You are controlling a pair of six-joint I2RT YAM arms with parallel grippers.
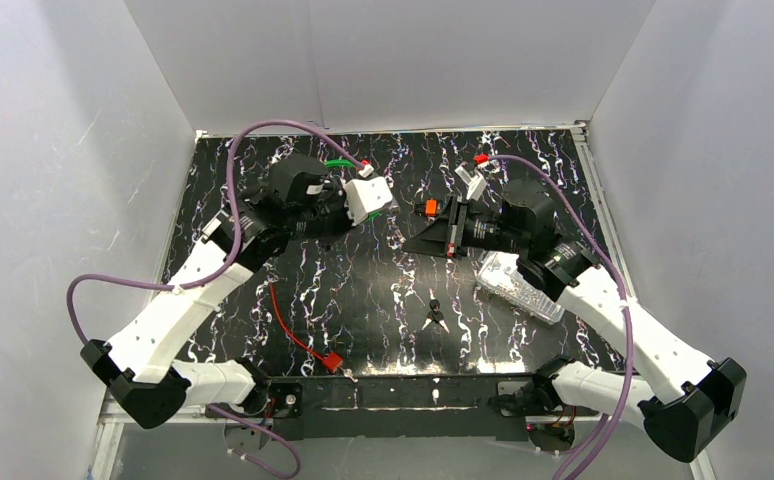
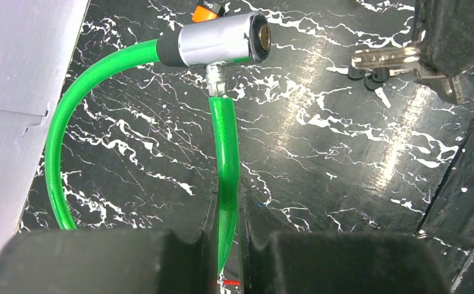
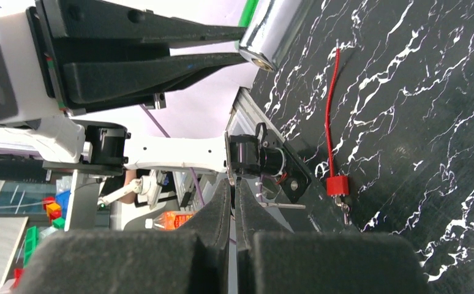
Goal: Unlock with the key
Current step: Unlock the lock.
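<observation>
Over black marbled table [image 1: 363, 290], left pincer [image 2: 227, 208] clamps green cable lock [image 2: 219, 41], right pincer [image 3: 233, 190] clamps key [image 2: 384, 58]

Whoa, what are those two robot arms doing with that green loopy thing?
The left claw is pinching the green loop-shaped cable lock by its cable. This holds the lock's shiny metal cylinder with its keyhole facing the other arm. The right claw grips a small silver key. The key points at the keyhole but is not in it yet.
</observation>
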